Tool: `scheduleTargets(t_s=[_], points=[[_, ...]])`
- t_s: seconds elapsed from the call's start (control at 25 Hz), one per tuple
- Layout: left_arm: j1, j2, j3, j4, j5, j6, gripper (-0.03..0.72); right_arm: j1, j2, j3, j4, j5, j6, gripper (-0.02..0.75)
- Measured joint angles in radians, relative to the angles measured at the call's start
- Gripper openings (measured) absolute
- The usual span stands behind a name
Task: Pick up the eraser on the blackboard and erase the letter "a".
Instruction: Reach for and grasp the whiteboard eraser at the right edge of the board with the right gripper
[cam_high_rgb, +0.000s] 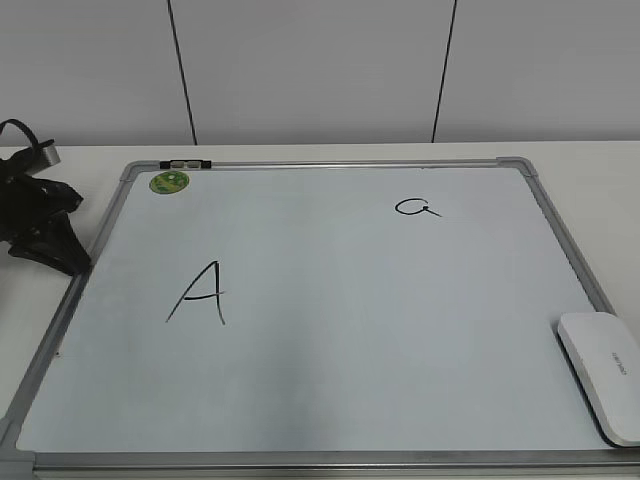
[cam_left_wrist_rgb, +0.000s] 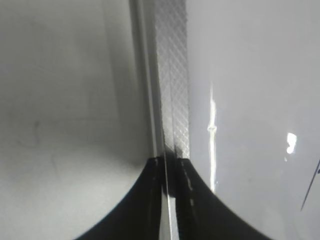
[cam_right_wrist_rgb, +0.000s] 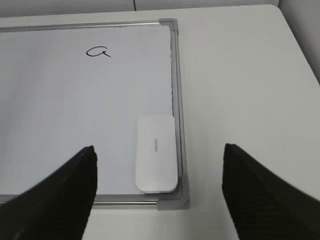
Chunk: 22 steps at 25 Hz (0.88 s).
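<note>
1. My right hand (cam_right_wrist_rgb: 159, 197) – fingers wide apart, holding nothing, above the eraser (cam_right_wrist_rgb: 156, 153).
2. Eraser lies at blackboard's (cam_high_rgb: 330, 400) 4 o'clock corner; letter "a" (cam_high_rgb: 417, 208) toward 1 o'clock.
3. My left hand (cam_left_wrist_rgb: 171, 210) – fingers together, at the frame's 9 o'clock edge.

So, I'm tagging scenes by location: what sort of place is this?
Probably a lab or office test bench: a plain white table, a blackboard laid flat on it, and bare panelled walls behind.

A white table (cam_high_rgb: 300, 152) fills the scene, and its surface is plain and matte. At the far side stands a pale grey wall (cam_high_rgb: 310, 70) made of flat panels. Two thin dark seams (cam_high_rgb: 181, 70) run down between the panels. The light is soft and even.
</note>
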<state>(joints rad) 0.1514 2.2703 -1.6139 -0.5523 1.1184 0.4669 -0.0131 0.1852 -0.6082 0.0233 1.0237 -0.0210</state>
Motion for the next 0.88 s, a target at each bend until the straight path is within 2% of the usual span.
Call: scheduleTargets(t_s=[0.32, 0.56, 0.88], points=[[0.0, 0.0, 0.0, 0.0, 0.002, 0.0, 0.034, 0.0, 0.362, -0.014, 0.023, -0.043, -0.078, 0.58], [0.0, 0.0, 0.0, 0.0, 0.002, 0.0, 0.035, 0.0, 0.668, -0.095, 0.025, -0.037, -0.086, 0.58], [0.0, 0.006, 0.0, 0.002, 0.0, 0.0, 0.086, 0.0, 0.831, -0.145, 0.049, -0.033, -0.085, 0.58]])
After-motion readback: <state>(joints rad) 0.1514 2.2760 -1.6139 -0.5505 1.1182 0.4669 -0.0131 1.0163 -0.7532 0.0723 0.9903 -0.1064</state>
